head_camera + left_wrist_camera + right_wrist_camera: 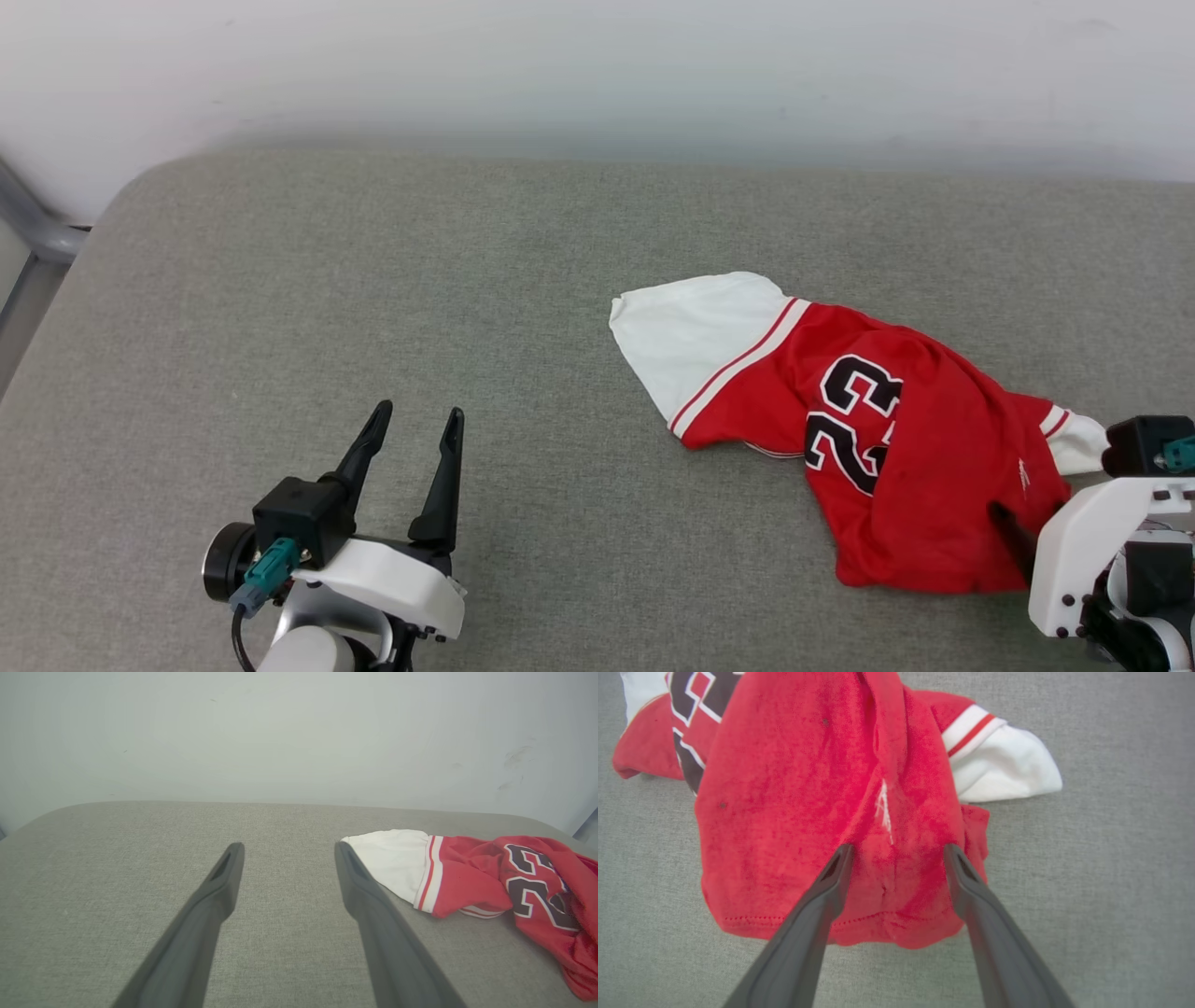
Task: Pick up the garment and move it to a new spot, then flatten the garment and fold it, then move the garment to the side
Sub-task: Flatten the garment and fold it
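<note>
Grey fabric cushion (373, 280) carried the crumpled red garment (887, 439) toward its right edge. The right gripper (896, 851) stood spread wide over the red hem, clamping nothing. The left gripper (417, 415), equally wide and empty, hung toward the left edge, well apart.

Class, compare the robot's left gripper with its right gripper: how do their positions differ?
The left gripper hangs over bare grey cushion, apart from the garment; the right gripper hangs over the garment's red body near its hem. Between the left gripper's fingers lies cushion; between the right gripper's, a raised red fold. Both are open and hold nothing.
</note>
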Tool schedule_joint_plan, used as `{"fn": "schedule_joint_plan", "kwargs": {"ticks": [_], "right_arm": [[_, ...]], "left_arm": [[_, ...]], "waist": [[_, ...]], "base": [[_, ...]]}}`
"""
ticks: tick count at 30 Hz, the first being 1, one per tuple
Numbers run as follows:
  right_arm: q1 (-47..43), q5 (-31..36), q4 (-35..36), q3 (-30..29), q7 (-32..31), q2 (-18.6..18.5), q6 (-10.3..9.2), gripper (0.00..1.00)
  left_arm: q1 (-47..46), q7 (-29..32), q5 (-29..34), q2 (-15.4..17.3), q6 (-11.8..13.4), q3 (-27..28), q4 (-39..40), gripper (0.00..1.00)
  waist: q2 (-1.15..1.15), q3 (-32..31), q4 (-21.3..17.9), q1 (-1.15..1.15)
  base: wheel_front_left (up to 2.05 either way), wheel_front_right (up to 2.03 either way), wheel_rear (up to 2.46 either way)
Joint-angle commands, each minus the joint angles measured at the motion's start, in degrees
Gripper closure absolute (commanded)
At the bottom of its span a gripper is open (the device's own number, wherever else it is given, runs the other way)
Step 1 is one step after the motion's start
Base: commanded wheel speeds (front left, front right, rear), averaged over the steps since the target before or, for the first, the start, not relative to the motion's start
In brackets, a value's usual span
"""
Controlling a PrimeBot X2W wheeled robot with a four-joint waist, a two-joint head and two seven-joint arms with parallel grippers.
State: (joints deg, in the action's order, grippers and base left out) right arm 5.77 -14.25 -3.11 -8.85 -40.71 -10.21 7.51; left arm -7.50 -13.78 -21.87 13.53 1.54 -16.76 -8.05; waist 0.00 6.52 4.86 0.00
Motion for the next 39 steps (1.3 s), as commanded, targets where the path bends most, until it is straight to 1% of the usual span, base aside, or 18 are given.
{"fn": "schedule_joint_plan", "kwargs": {"ticks": [1,3,4,5,8,11,13,16,20,22,23,27,30,36,39], "right_arm": [[0.9,-0.1,-0.7,0.3,-0.2,-0.7,-0.04,0.0],[1.5,-1.2,-2.1,0.6,-0.8,-0.5,-0.04,0.0],[1.8,-1.4,-2.5,0.8,-0.7,-0.8,-0.04,0.61],[2.2,-1.9,-2.9,0.8,-0.5,-0.8,-0.04,1.0],[2.8,-2.4,-2.9,1.6,0.3,-0.8,-0.04,1.0],[3.2,-2.2,-1.2,2.7,1.5,-1.2,-0.04,1.0],[3.3,-1.7,0.9,3.7,2.0,-1.1,-0.04,1.0],[2.9,-1.7,5.0,6.3,1.1,-0.6,-0.04,1.0],[2.2,-2.5,11.0,12.9,0.4,-0.1,-0.04,1.0],[1.6,-3.7,13.1,17.1,0.2,0.3,-0.04,1.0],[0.6,-5.8,14.5,23.6,0.0,0.5,-0.04,1.0],[-1.4,-9.5,12.9,32.6,-0.5,1.3,-0.04,1.0],[-3.8,-12.2,9.8,37.4,-0.4,1.9,-0.04,1.0],[-9.0,-15.9,3.2,41.4,-1.8,3.1,-0.04,1.0],[-11.6,-16.9,1.1,41.7,-2.1,3.6,-0.04,1.0]], "left_arm": [[-0.7,-0.1,0.1,-0.1,0.0,-0.2,0.0,0.0],[-1.0,-0.2,0.0,0.0,-0.1,-0.2,-0.1,0.0],[-1.1,-0.3,0.0,0.0,-0.1,-0.1,-0.1,0.0],[-1.1,-0.3,-0.1,0.1,-0.1,-0.1,-0.1,0.0],[-1.1,-0.4,-0.2,0.3,0.1,0.1,-0.3,0.0],[-0.8,-0.5,-0.4,0.5,0.4,0.2,-0.4,0.0],[-0.5,-0.4,-0.4,0.6,0.5,0.2,-0.5,0.0],[-0.2,-0.1,-0.3,0.9,0.4,-0.1,-0.5,0.0],[0.3,0.5,-0.2,1.3,0.7,-0.4,-0.3,0.0],[0.5,0.8,-0.2,1.4,0.8,-0.6,0.0,0.0],[0.8,1.1,-0.3,1.5,0.9,-0.8,0.2,0.0],[1.1,1.4,-0.5,1.6,1.1,-1.1,0.2,0.0],[1.2,1.8,-0.5,1.5,1.0,-1.4,0.2,0.0],[2.3,2.0,-0.9,1.5,1.5,-1.7,0.1,0.0],[2.7,2.1,-0.9,1.7,1.7,-1.7,0.0,0.0]], "waist": [[0.0,0.3,0.3,0.0],[0.0,0.6,0.5,0.0],[0.0,0.7,0.6,0.0],[0.0,0.8,0.6,0.0],[0.0,1.0,0.6,0.0],[0.0,0.6,0.5,0.0],[0.0,0.0,0.3,0.0],[0.0,-1.0,0.0,0.0],[0.0,-2.5,-0.3,0.0],[0.0,-3.0,-0.3,0.0],[0.0,-3.6,-0.1,0.0],[0.0,-4.4,0.5,0.0],[0.0,-4.9,1.3,0.0],[0.0,-5.7,2.2,0.0],[0.0,-6.0,2.4,0.0]], "base": [[0.0,0.0,0.0],[0.0,0.0,0.0],[0.0,0.0,0.0],[0.0,0.0,0.0],[0.0,0.0,0.0],[0.0,0.0,0.0],[0.0,0.0,0.0],[0.0,0.0,0.0],[0.0,0.0,0.0],[0.0,0.0,0.0],[0.0,0.0,0.0],[0.0,0.0,0.0],[0.0,0.0,0.0],[0.0,0.0,0.0],[0.0,0.0,0.0]]}}
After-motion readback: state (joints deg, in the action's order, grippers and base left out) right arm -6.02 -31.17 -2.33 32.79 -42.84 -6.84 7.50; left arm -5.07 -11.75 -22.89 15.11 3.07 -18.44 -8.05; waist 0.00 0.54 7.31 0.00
